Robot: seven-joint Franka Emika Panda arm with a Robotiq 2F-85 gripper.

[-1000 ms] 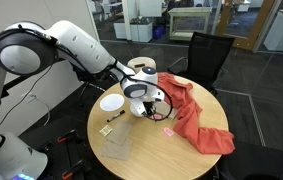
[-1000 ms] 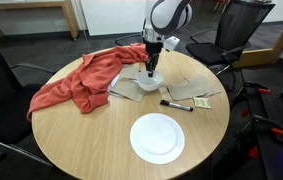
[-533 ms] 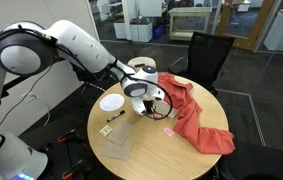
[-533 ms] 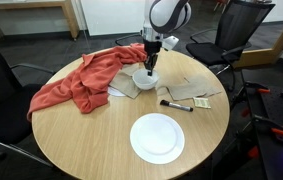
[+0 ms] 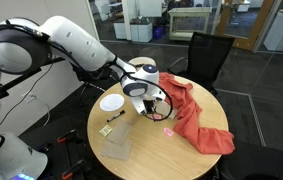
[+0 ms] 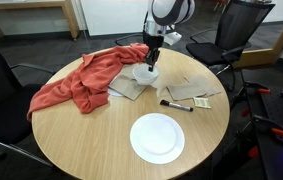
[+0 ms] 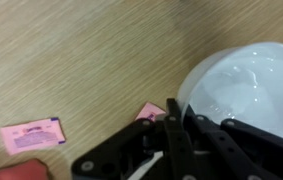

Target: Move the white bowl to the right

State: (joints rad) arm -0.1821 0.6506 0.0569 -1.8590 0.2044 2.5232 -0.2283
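Observation:
The white bowl point(image 6: 145, 74) is small and round with raised sides; it hangs just above the brown napkins, beside the red cloth. In the wrist view the bowl point(image 7: 249, 84) fills the right side. My gripper point(image 6: 151, 64) is shut on the bowl's rim, with the fingers point(image 7: 177, 128) pinching its near edge. In an exterior view the gripper point(image 5: 153, 100) is over the table's middle and the bowl is mostly hidden behind it.
A flat white plate point(image 6: 157, 137) lies near the table edge and shows in both exterior views point(image 5: 111, 102). A red cloth point(image 6: 79, 80) is heaped beside the bowl. A black marker point(image 6: 176, 104), brown napkins point(image 6: 193, 91) and pink packets point(image 7: 31, 133) lie on the round wooden table point(image 6: 71, 140).
The gripper has risen a little with the white bowl in it, lifting the bowl off the napkins. Nothing else has moved, except a brown napkin by the red cloth, which has shifted a little.

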